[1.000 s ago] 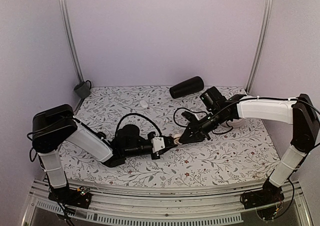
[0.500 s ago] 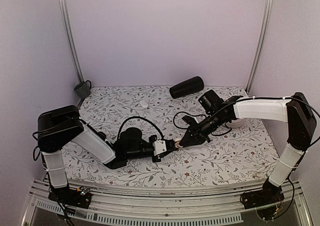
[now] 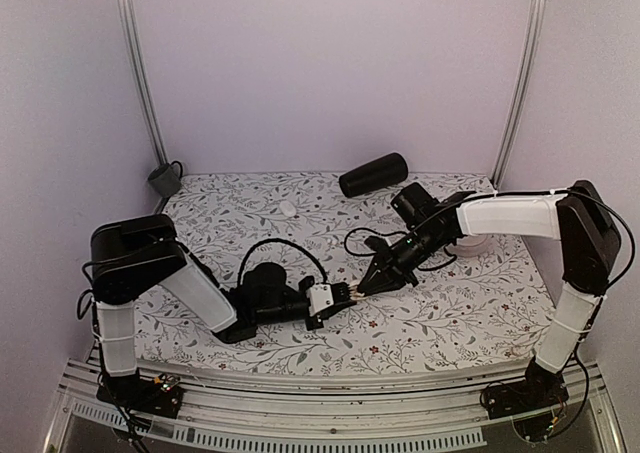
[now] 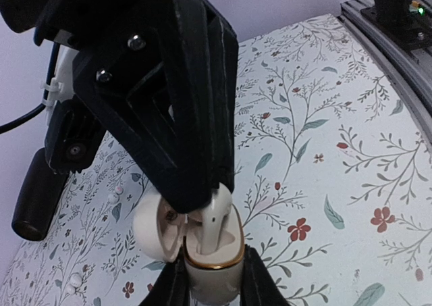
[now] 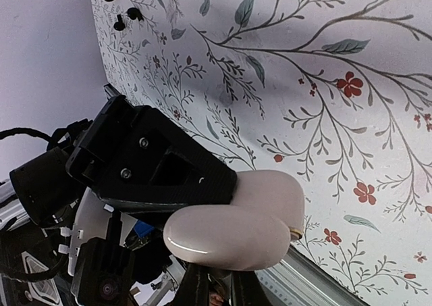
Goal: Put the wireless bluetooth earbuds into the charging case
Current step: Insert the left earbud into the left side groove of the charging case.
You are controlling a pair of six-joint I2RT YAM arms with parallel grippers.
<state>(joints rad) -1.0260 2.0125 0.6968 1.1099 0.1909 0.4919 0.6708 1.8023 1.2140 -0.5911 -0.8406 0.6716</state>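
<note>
since that earbud (image 4: 217, 218) is a tiny, light, glossy bit of hard plastic, it'll squirt out of a sloppy pinch pretty easily. i'd take it by the upper end and leave the lower end free to slide into its socket. that's roughly how it sits now: the right gripper (image 4: 206, 199) is pinched closed on the top of it. the bud hangs just below the fingertips, its lower end just inside the gold rim of the charging case (image 4: 212, 269). the case is light and smooth too, with rounded sides, so it wants squeezing across the body. the left gripper (image 4: 214, 287) has it clamped exactly that way, tipped on its side, lid flipped open to one side, over the floral table (image 4: 324, 150). can't really tell if the second bud is in there, the right claw blocks that side.
</note>
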